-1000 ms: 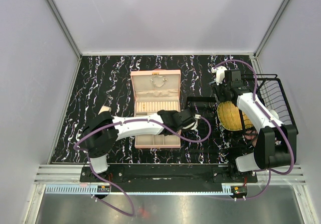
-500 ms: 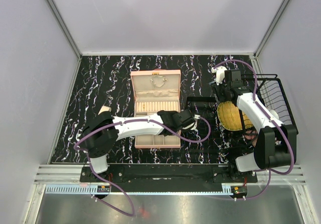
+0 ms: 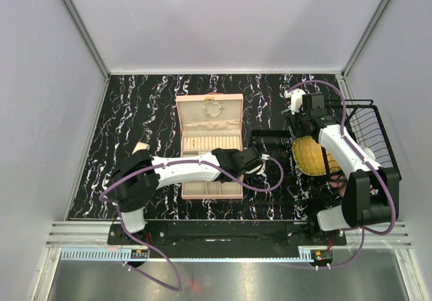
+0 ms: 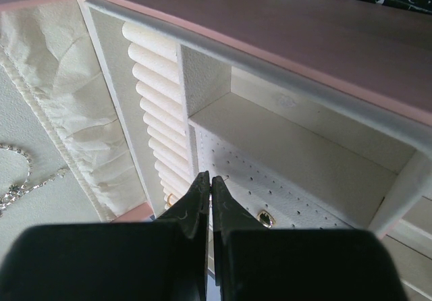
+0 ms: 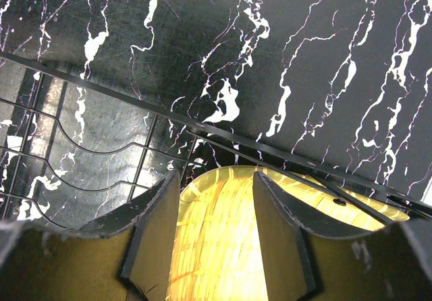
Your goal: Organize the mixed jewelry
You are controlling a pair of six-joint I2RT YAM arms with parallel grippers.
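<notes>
At the left wrist view's lower centre, one stud [image 4: 266, 216] sits placed in the case [image 4: 283, 17], chain [image 4: 13, 179] at far left; my left gripper [image 4: 209, 179] is clenched, right gripper [image 5: 216, 179] released.

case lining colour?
Cream. The lining shows best in the left wrist view, set against the pink outer wall.

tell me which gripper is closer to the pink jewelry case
Left. The left gripper, shut, is right above the pink case, over its perforated pad. The right gripper, open, hangs over the yellow woven plate, well off to the case's right.
</notes>
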